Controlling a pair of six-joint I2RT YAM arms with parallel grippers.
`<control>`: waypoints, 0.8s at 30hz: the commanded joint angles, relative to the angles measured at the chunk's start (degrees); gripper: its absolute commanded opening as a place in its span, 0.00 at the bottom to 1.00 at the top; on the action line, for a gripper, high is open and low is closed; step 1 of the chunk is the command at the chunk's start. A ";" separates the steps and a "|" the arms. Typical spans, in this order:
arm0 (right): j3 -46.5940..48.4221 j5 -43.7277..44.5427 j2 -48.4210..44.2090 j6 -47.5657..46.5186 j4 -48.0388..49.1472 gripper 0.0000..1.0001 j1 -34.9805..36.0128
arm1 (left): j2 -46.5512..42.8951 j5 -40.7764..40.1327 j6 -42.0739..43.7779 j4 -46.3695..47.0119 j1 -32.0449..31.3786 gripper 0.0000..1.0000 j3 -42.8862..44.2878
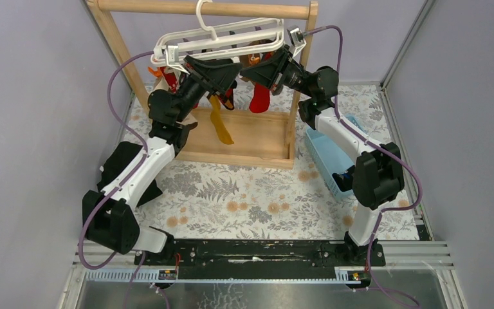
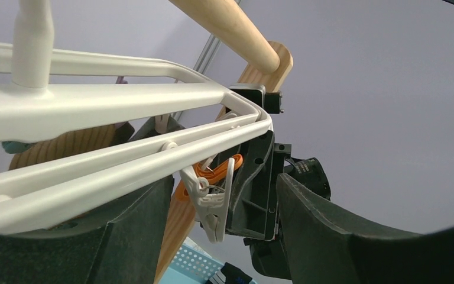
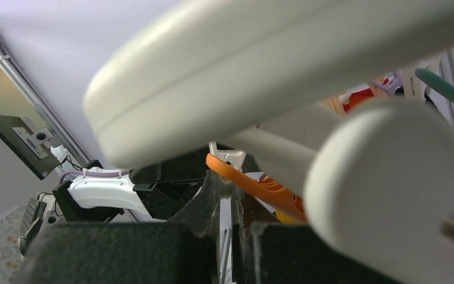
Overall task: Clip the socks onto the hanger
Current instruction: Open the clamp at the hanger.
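The white hanger (image 1: 219,40) hangs by its hook from the wooden rail. A red sock (image 1: 259,98), a mustard yellow sock (image 1: 220,125) and another red one (image 1: 169,80) hang below it. Both grippers are raised under the hanger's right half, tip to tip. My left gripper (image 1: 228,69) is wide open; in its wrist view (image 2: 224,189) a closed white clip (image 2: 213,204) dangles between the fingers, with an orange piece (image 2: 213,171) behind it. My right gripper (image 1: 252,69) is right beside that clip. In its wrist view (image 3: 227,201) its fingers leave only a slit, below a clip (image 3: 227,157) and the orange piece (image 3: 254,186).
The wooden rack's round rail (image 2: 230,26) and right post stand just above and behind the grippers. A light blue perforated basket (image 1: 328,154) sits on the table to the right with a black-and-blue sock (image 1: 342,177) in it. The rack's wooden base (image 1: 251,138) lies below the socks.
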 commanded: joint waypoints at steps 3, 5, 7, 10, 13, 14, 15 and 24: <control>-0.07 -2.22 -1.10 2.92 2.03 0.00 -0.07 | 1.73 0.70 -0.12 2.88 -0.53 0.71 2.51; -0.15 -2.12 -0.93 3.43 2.51 0.00 -0.04 | 2.11 0.95 -0.29 2.92 -0.61 0.68 2.64; -0.16 -2.26 -0.91 3.70 2.86 0.00 0.01 | 2.45 1.09 -0.70 3.31 -0.62 0.65 2.57; -0.17 -2.44 -1.00 3.67 2.71 0.00 0.00 | 2.46 1.11 -0.78 3.59 -0.60 0.59 2.74; -0.38 -2.42 -1.08 3.66 2.70 0.00 0.01 | 1.88 0.44 -0.33 3.01 -0.61 0.53 2.68; -0.50 -2.35 -1.18 3.61 2.85 0.00 -0.05 | 1.62 0.19 -0.10 2.79 -0.66 0.50 2.66; -0.64 -2.34 -1.20 3.65 2.95 0.00 -0.04 | 1.38 0.07 0.01 2.71 -0.57 0.47 2.66; -1.53 -2.17 -1.05 4.02 3.76 0.00 0.01 | -0.63 -0.64 0.56 2.87 -0.60 0.54 1.89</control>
